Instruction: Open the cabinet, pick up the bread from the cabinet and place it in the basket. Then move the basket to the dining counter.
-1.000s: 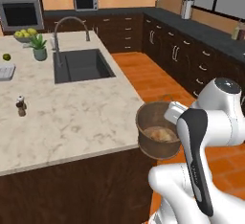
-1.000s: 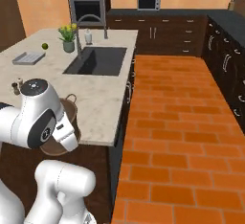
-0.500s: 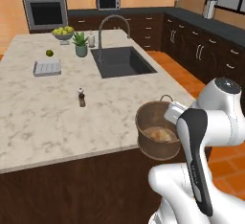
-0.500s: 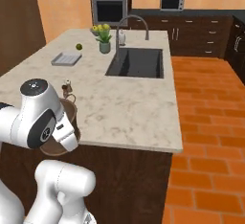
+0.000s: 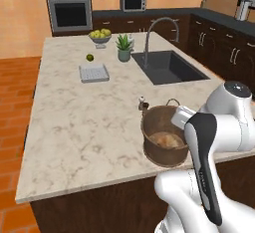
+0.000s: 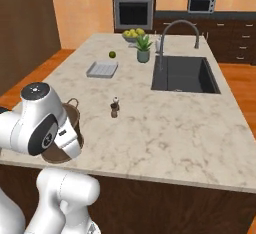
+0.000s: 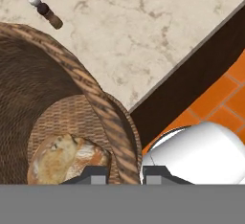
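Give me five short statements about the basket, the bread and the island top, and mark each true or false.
1. The round tan-brown bread bun lies inside the brown woven basket. True.
2. The two-finger gripper is shut on the basket's rim. True.
3. The small green lime sits in the basket. False: it lies on the beige marbled dining counter, near the white tray.
4. The small dark pepper mill has toppled. False: it stands upright.
5. The potted green plant stands inside the dark sink. False: it stands beside it.
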